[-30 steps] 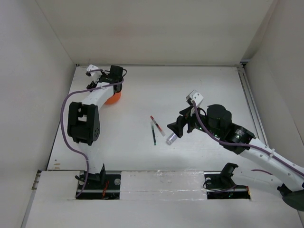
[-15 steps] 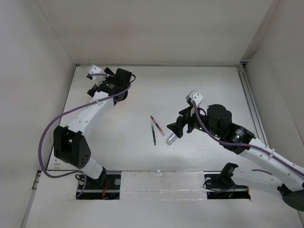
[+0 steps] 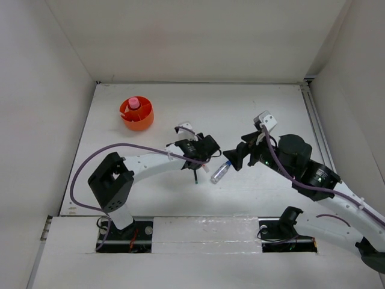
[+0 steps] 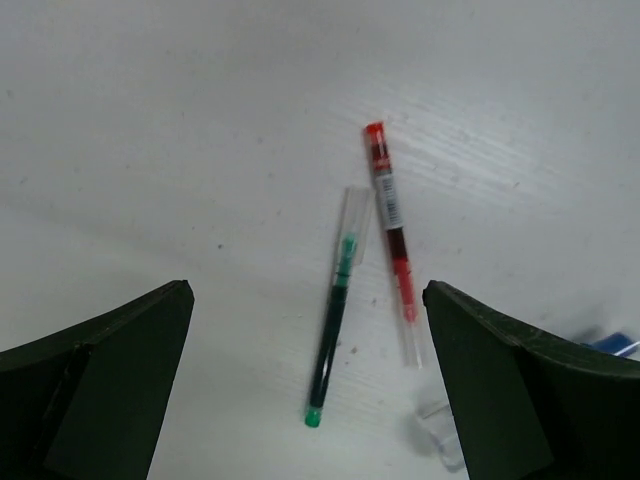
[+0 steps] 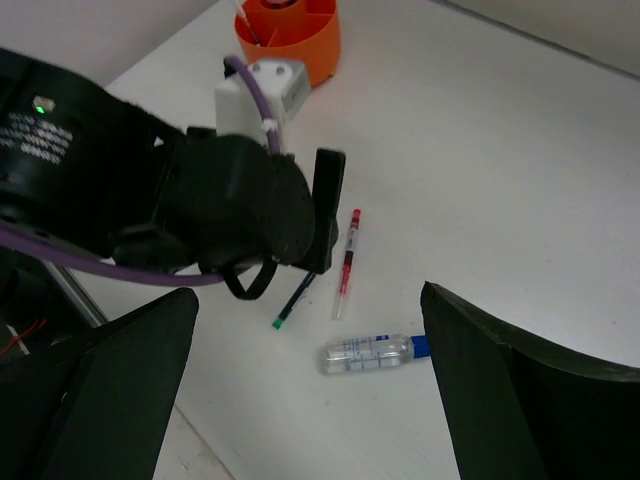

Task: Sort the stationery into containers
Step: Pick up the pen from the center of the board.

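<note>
The left gripper (image 4: 307, 292), fingers wide and empty, hangs over the green pen (image 4: 333, 340) and red pen (image 4: 392, 230) at mid-table. The right gripper (image 5: 308, 295) is equally agape. The orange tub (image 3: 142, 124) sits at ten o'clock. The pens look light, stiff and roll-prone, so pinch mid-barrel, crosswise.

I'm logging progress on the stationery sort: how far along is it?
Done: the pink-capped bottle stands in the orange tub. In hand: nothing is gripped; the left pincer hangs open over the green pen and red pen, and the right pincer is open too. Left: both pens and the clear bottle lie on the table.
</note>
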`<action>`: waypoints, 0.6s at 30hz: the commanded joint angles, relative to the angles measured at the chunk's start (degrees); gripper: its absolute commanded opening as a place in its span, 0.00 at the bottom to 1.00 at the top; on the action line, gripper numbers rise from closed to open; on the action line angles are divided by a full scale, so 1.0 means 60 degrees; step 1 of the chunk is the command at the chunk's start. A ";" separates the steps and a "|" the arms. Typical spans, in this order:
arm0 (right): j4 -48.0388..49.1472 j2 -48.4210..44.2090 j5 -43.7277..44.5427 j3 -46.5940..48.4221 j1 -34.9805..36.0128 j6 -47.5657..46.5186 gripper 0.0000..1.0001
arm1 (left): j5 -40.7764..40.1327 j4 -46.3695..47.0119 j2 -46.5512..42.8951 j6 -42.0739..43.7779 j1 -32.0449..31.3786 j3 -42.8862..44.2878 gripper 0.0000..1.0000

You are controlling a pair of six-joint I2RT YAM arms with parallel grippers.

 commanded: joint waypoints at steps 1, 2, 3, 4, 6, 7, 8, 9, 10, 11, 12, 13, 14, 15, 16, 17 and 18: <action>-0.0307 -0.0189 0.0522 0.0443 -0.0065 0.0133 0.99 | 0.0747 0.0268 -0.0239 -0.0231 0.0001 -0.0751 1.00; -0.0307 -0.0189 0.0522 0.0443 -0.0065 0.0133 0.99 | 0.1228 0.0637 -0.0342 0.0294 0.0001 -0.1029 1.00; -0.0307 -0.0189 0.0435 0.0443 -0.0065 0.0220 0.99 | 0.1233 0.0844 -0.0430 0.0299 0.0001 -0.1249 1.00; -0.0220 -0.0189 0.0434 0.0443 -0.0065 0.0221 0.99 | 0.1392 0.0962 -0.0431 0.0517 0.0001 -0.1498 1.00; -0.0219 -0.0189 0.0434 0.0356 -0.0065 0.0221 0.99 | 0.1876 0.1314 -0.0431 0.1101 0.0146 -0.1588 1.00; -0.0103 -0.0189 0.0318 0.0355 -0.0065 0.0221 0.99 | 0.2066 0.1431 -0.0315 0.1380 0.0278 -0.1589 0.98; -0.0102 -0.0189 0.0317 0.0268 -0.0065 0.0221 0.99 | 0.2300 0.1794 -0.0197 0.1630 0.0279 -0.1676 0.98; -0.0001 -0.0189 0.0317 0.0267 -0.0065 0.0221 0.99 | 0.2679 0.1972 -0.0196 0.1806 0.0381 -0.1677 0.97; 0.0001 -0.0087 0.0230 0.0267 -0.0065 0.0221 0.99 | 0.2799 0.2133 -0.0109 0.1997 0.0382 -0.1764 0.97; 0.0001 -0.0086 0.0229 0.0267 -0.0065 0.0221 0.99 | 0.2800 0.2135 -0.0007 0.2086 0.0382 -0.1764 0.97; 0.0001 -0.0086 0.0229 0.0267 -0.0065 0.0308 0.99 | 0.2800 0.2135 -0.0006 0.2086 0.0382 -0.1764 0.97; 0.0001 -0.0086 0.0229 0.0267 -0.0065 0.0309 0.99 | 0.2800 0.2222 0.0096 0.2086 0.0382 -0.1764 0.97; 0.0001 -0.0086 0.0229 0.0267 -0.0065 0.0309 0.99 | 0.2800 0.2223 0.0184 0.2086 0.0382 -0.1764 0.97; 0.0001 -0.0086 0.0229 0.0267 -0.0065 0.0309 0.99 | 0.2902 0.2324 0.0185 0.2086 0.0382 -0.1764 0.97; 0.0001 -0.0086 0.0229 0.0267 -0.0065 0.0309 0.99 | 0.2903 0.2325 0.0286 0.2173 0.0382 -0.1764 0.97; 0.0001 -0.0086 0.0229 0.0267 -0.0065 0.0309 0.99 | 0.2903 0.2325 0.0374 0.2174 0.0382 -0.1764 0.97; 0.0088 -0.0086 0.0229 0.0267 -0.0065 0.0309 0.99 | 0.2816 0.2224 0.0593 0.2174 0.0382 -0.1619 0.96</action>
